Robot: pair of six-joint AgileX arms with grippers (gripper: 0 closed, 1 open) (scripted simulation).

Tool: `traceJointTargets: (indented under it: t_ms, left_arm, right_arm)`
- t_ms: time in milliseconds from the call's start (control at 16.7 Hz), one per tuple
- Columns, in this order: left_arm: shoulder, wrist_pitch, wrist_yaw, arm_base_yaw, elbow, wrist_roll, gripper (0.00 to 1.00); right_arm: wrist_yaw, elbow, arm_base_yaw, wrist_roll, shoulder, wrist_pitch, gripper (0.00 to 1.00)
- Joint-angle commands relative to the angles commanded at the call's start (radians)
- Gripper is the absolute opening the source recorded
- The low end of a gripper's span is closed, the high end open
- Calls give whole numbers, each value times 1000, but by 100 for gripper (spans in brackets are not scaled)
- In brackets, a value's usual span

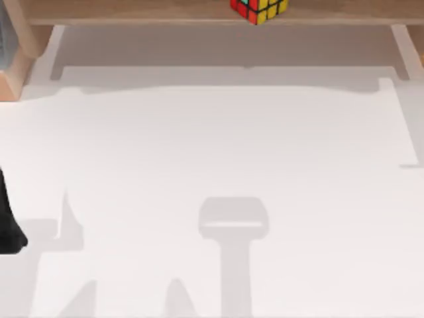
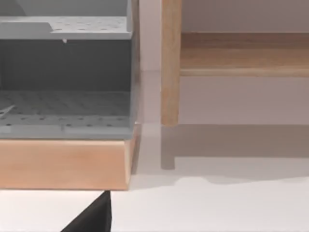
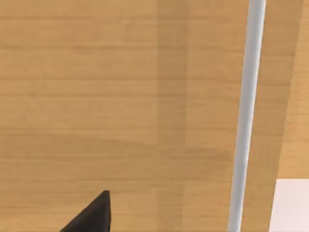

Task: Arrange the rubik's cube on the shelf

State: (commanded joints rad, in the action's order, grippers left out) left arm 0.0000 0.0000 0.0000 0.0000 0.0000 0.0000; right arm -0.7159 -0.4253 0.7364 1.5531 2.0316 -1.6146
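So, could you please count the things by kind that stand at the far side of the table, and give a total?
Rubik's cube: 1, resting on the shelf board.
Wooden shelf: 1, along the top view's far edge.
Grey perforated rack on a wooden base: 1, beside the shelf's side support.
Total: 3

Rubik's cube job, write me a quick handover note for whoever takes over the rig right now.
Left arm: parked at the table's left edge; finger state cannot be told.
Right gripper: a dark fingertip shows in the right wrist view over wooden board; finger state cannot be told.
Rubik's cube: sits on the shelf, near the middle, with no gripper on it.
Done: cube appears placed.
Left: probably only confirming it sits stable.
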Motion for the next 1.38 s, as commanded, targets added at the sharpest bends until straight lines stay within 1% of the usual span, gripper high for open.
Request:
traceJointTargets:
  t_ms: [420, 720, 960, 1380]
  left_arm:
    - [0, 0, 0, 0, 0, 0, 100]
    - [0, 0, 0, 0, 0, 0, 100]
    - [0, 0, 0, 0, 0, 0, 100]
    - [0, 0, 0, 0, 0, 0, 100]
  right_arm:
    - [5, -10, 5, -2, 2, 4, 100]
    - [59, -85, -46, 0, 28, 54, 100]
    - [61, -88, -48, 0, 29, 56, 100]
    - [61, -88, -48, 0, 29, 56, 47]
